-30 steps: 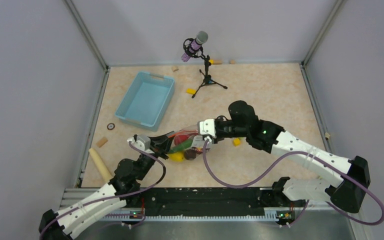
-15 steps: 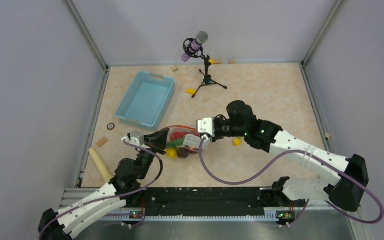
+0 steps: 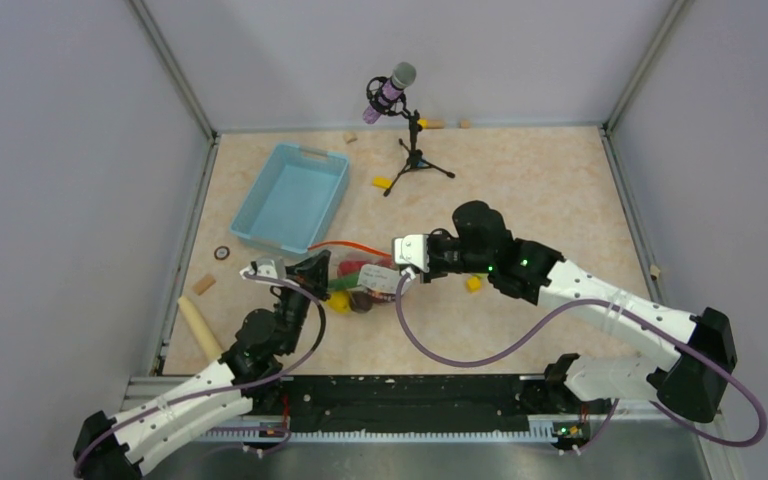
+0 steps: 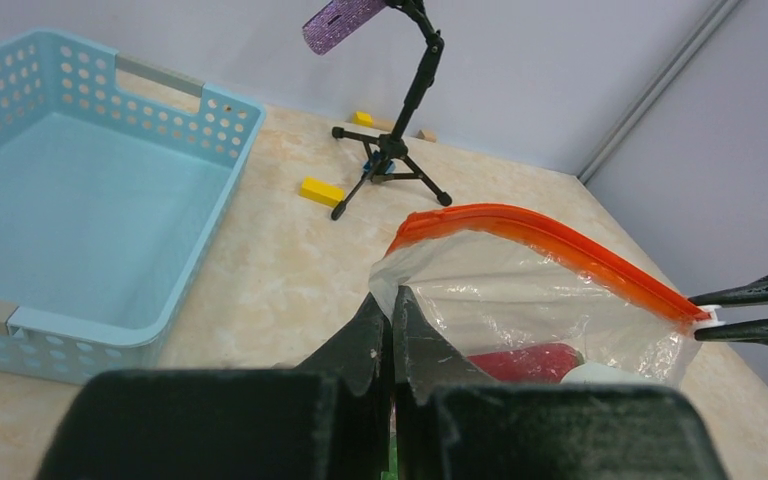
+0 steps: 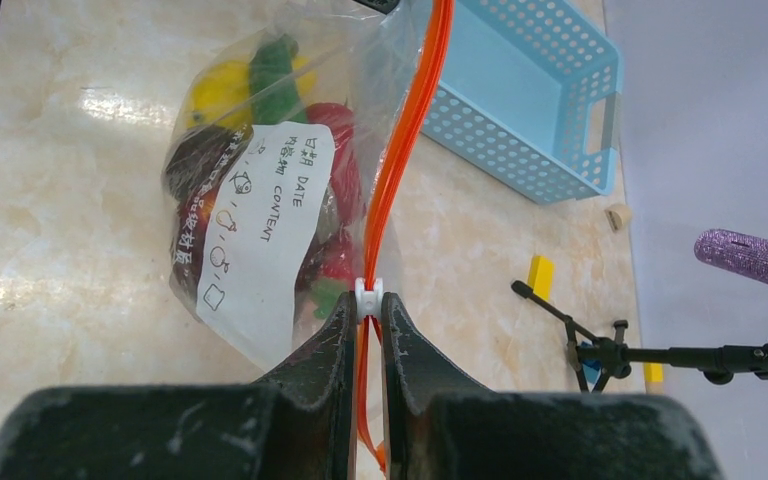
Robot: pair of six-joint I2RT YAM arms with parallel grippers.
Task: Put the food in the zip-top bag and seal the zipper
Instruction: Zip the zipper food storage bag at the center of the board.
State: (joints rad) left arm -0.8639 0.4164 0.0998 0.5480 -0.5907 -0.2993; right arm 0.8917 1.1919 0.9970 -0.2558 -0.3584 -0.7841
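Note:
The clear zip-top bag (image 3: 360, 275) hangs lifted between my two grippers, mid-table. Inside it show the food pieces: a yellow one (image 5: 210, 92), a green one (image 5: 272, 66), red ones (image 5: 342, 165) and a dark brown one (image 5: 192, 165), behind a white label patch (image 5: 260, 225). The orange-red zipper (image 5: 407, 130) runs along the bag's mouth, also in the left wrist view (image 4: 550, 243). My left gripper (image 4: 392, 300) is shut on the bag's corner below the zipper's end. My right gripper (image 5: 367, 300) is shut on the small white slider (image 5: 367, 297) on the zipper.
A light-blue basket (image 3: 292, 196) stands at the back left, just behind the bag. A microphone on a small tripod (image 3: 410, 140) stands at the back centre. Small yellow blocks (image 3: 381, 182) lie near it. A wooden cylinder (image 3: 200, 330) and small blocks lie by the left wall.
The left gripper has drawn its corner of the bag a little left and toward the back; the zipper now stands out as an arched orange strip between the grippers. The left arm has stretched forward.

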